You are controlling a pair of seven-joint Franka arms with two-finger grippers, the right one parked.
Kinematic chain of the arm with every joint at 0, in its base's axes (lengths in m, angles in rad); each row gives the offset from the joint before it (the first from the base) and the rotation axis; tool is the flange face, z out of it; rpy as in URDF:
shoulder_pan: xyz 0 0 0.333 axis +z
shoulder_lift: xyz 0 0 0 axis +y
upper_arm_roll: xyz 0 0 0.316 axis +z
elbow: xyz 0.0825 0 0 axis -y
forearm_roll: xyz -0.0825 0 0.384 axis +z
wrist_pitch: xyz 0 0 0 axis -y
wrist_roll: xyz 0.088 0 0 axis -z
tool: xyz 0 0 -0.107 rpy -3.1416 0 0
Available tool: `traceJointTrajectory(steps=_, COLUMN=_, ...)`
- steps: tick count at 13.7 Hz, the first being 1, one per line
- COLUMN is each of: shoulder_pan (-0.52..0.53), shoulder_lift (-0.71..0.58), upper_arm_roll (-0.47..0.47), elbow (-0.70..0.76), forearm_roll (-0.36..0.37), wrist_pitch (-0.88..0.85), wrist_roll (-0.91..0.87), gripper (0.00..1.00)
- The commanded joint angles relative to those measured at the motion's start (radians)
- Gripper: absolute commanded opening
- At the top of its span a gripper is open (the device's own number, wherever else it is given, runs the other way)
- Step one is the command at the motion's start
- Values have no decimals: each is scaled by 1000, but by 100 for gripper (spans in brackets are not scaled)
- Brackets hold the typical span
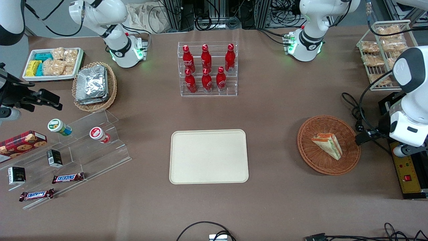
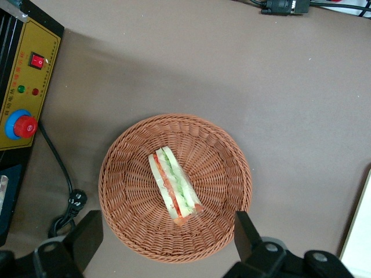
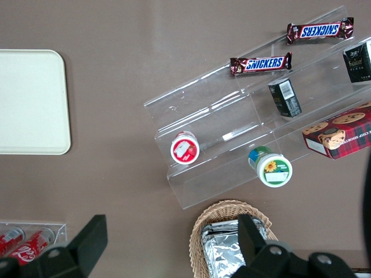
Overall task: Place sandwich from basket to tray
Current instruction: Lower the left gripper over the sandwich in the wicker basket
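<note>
Hovering high over the basket [image 2: 175,188], the left gripper [image 2: 165,243] has its fingers spread wide with nothing between them, so the sandwich [image 2: 174,184] hasn't been touched yet. Biggest risk from here, I'd say, is the grab itself: the sandwich lies on its side in the middle of the basket, running at a slant to the line between the fingers, so if the wrist doesn't turn to match, the fingers could land on the wedge's corners and it'd squirt out or twist. It's also soft bread in clear wrap (slippery stuff, by the look of it), so a hard squeeze could mash it and a light one could let it slide loose on the way over to the tray [image 1: 209,156]. Coming down too deep might snag the wicker and drag the whole basket along. As for looks: small triangular wedge, pale bread, green and orange-red filling showing along the cut edge, sitting in a round reddish-brown woven basket toward the working arm's end of the table, well apart from the cream tray, which has nothing on it.
</note>
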Motion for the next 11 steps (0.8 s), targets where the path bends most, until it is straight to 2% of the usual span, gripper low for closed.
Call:
traceJointTrajectory(steps=1, shoulder_pan=5, shoulder_lift=21, upper_arm_roll=-7, elbow=32, forearm_roll=-10, wrist_pitch=-29, wrist_roll=-11, gripper=100)
traceJointTrajectory(steps=4, shoulder_pan=1, shoulder_lift=43, upper_arm_roll=-5, elbow=26, forearm_roll=2, wrist_pitch=-31, wrist_roll=-118, gripper=100)
traceJointTrajectory(steps=9, shoulder_pan=-5, shoulder_lift=93, upper_arm_roll=-10, elbow=-133, forearm_roll=8, wrist_pitch=96, wrist_roll=-673, gripper=100)
traceJointTrajectory(steps=11, shoulder_pan=-2, shoulder_lift=128, upper_arm_roll=-10, elbow=-193, forearm_roll=8, wrist_pitch=170, wrist_roll=-739, gripper=100)
